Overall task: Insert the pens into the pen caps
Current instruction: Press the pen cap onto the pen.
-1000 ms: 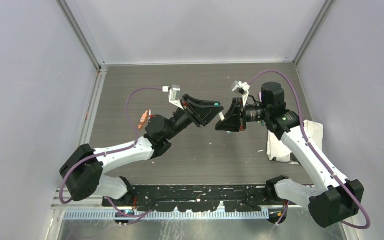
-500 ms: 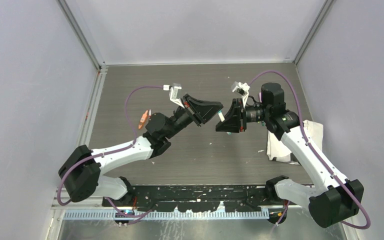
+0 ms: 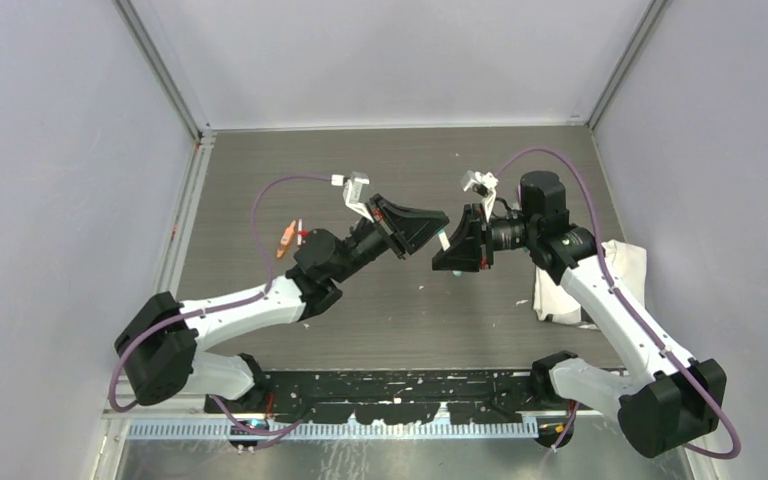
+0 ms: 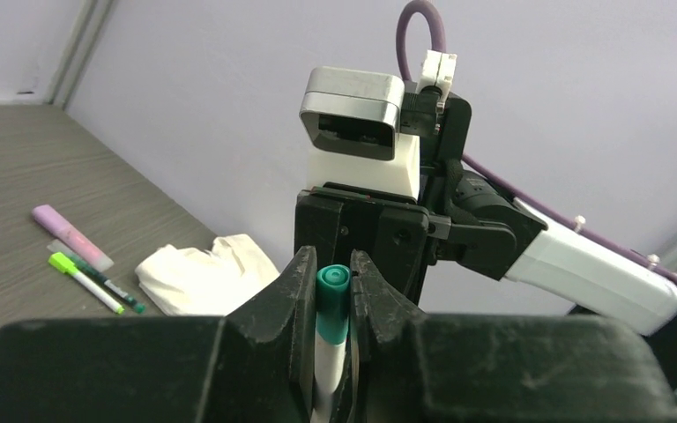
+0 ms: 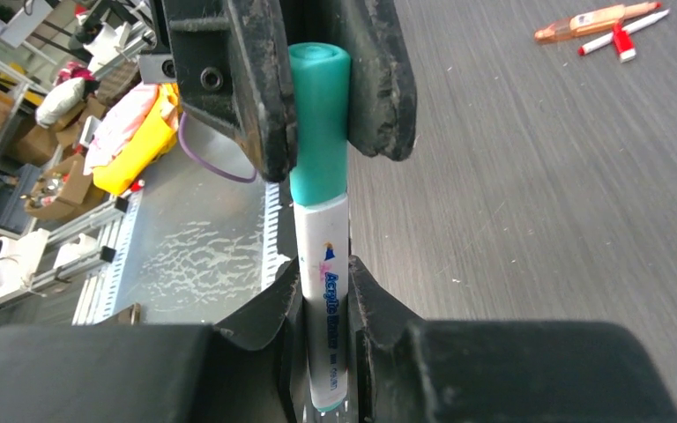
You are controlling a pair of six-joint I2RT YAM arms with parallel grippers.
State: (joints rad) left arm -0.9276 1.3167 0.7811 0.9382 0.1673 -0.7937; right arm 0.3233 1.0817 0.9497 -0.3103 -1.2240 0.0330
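Observation:
A white pen point(image 5: 324, 264) with a teal cap point(image 5: 319, 123) on its end is held between both grippers above the table middle. My left gripper point(image 4: 332, 264) is shut on the teal cap point(image 4: 332, 304). My right gripper point(image 5: 324, 291) is shut on the white pen body. In the top view the left gripper point(image 3: 415, 222) and right gripper point(image 3: 457, 242) meet nose to nose, with a sliver of pen point(image 3: 443, 237) between them. An orange pen point(image 5: 595, 19), a red-tipped pen point(image 5: 639, 25) and a red cap point(image 5: 621, 42) lie at the table's left.
A white cloth point(image 3: 572, 290) lies at the right, under the right arm. Beside it are a pink-purple marker point(image 4: 72, 233), a bright green pen point(image 4: 86, 282) and a dark green pen point(image 4: 115, 289). The orange and red pens point(image 3: 288, 240) lie near the left arm's elbow.
The two grippers have barely moved. The gap between them is about the same and the teal cap now sits over the pen's end.

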